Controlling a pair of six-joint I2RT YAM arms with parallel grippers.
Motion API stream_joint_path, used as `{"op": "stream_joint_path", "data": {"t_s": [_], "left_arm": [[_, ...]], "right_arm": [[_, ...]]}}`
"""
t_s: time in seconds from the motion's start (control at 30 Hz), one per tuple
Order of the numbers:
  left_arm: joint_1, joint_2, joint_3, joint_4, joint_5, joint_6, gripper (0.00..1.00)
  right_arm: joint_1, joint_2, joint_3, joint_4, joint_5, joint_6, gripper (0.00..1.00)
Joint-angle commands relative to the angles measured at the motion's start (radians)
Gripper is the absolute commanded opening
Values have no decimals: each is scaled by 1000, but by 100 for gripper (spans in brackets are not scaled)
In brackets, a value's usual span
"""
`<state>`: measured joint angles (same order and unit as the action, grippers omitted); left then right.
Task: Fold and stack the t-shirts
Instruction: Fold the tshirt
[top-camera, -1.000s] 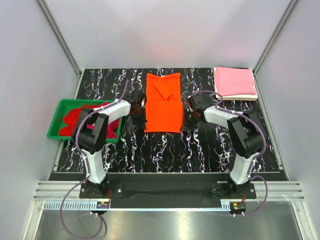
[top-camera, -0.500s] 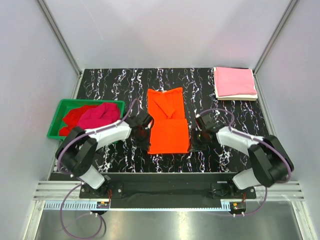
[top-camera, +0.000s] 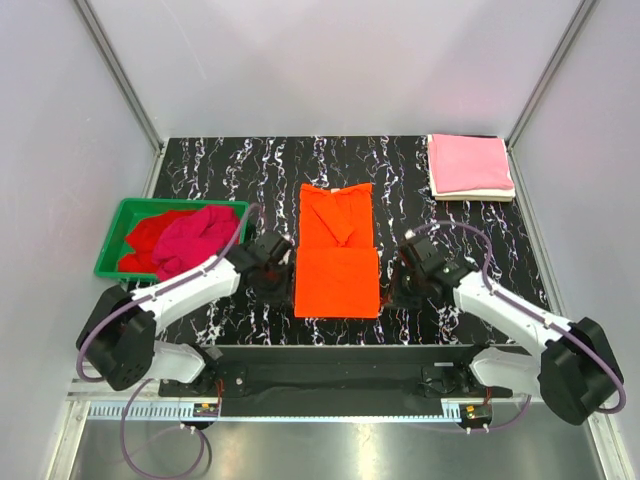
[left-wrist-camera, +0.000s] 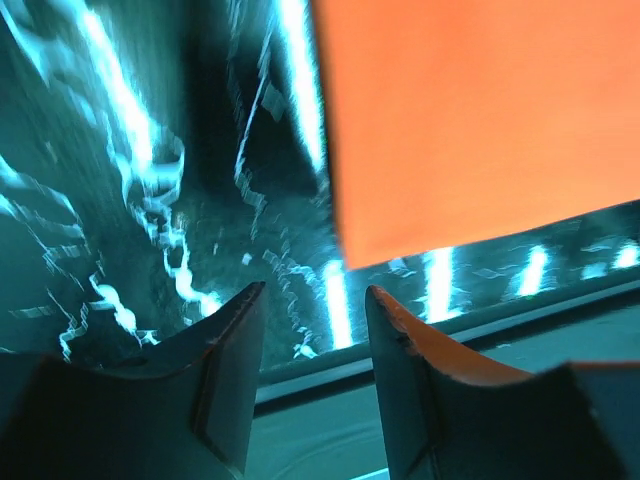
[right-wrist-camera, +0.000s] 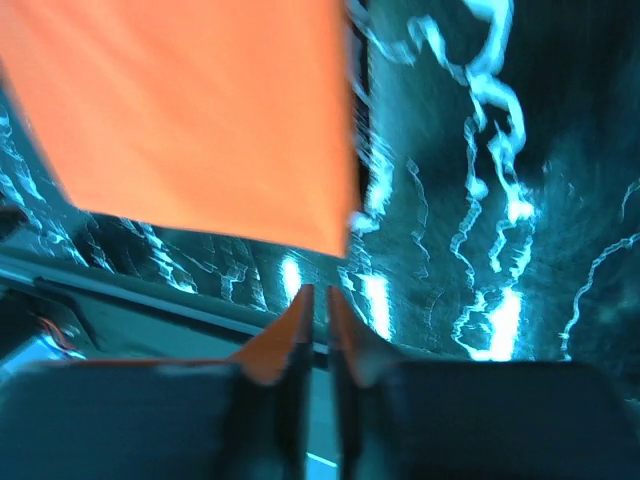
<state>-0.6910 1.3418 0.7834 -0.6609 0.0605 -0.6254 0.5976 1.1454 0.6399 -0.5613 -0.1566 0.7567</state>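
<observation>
A bright orange t-shirt (top-camera: 337, 250) lies flat in the middle of the table, its near half folded into a neat rectangle (top-camera: 337, 285). My left gripper (top-camera: 277, 280) sits just off its near left corner, open, with nothing between the fingers (left-wrist-camera: 235, 360); the orange cloth (left-wrist-camera: 480, 120) is ahead and to the right. My right gripper (top-camera: 405, 285) is off the near right corner, its jaws only a narrow slit apart and empty (right-wrist-camera: 320, 295), the orange cloth (right-wrist-camera: 200, 110) lying beyond them. A folded pink t-shirt (top-camera: 470, 163) rests on a cream-white one (top-camera: 480, 196) at the back right.
A green plastic bin (top-camera: 112, 243) at the left holds a crumpled crimson-magenta shirt (top-camera: 195, 235) and a red one (top-camera: 145, 240). The table's near edge and its metal rail run just beyond both grippers' fingertips.
Both arms pulled back toward the near edge, drawing the orange t-shirt forward with them. Both grippers then came away from the cloth, the left opening while the right stayed almost shut.
</observation>
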Motion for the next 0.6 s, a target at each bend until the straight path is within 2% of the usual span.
{"op": "stream_joint_path", "data": {"t_s": [0.0, 0.03, 0.13, 0.27, 0.3, 0.37, 0.57], "left_arm": [[65, -30, 141, 14, 82, 107, 49], [88, -26, 172, 9, 116, 130, 49], [204, 6, 351, -11, 234, 225, 49], [268, 28, 508, -68, 220, 282, 50], [269, 26, 511, -57, 176, 261, 50], [269, 17, 472, -30, 196, 259, 50], [271, -58, 386, 17, 164, 268, 50]], "right_arm": [[4, 63, 220, -19, 98, -86, 7], [4, 106, 272, -17, 109, -121, 0], [-30, 365, 508, -31, 129, -265, 0], [-47, 606, 797, -60, 123, -332, 0], [-47, 647, 887, -66, 123, -336, 0], [-45, 756, 995, -86, 120, -335, 0], [-47, 928, 1067, -86, 114, -321, 0]]}}
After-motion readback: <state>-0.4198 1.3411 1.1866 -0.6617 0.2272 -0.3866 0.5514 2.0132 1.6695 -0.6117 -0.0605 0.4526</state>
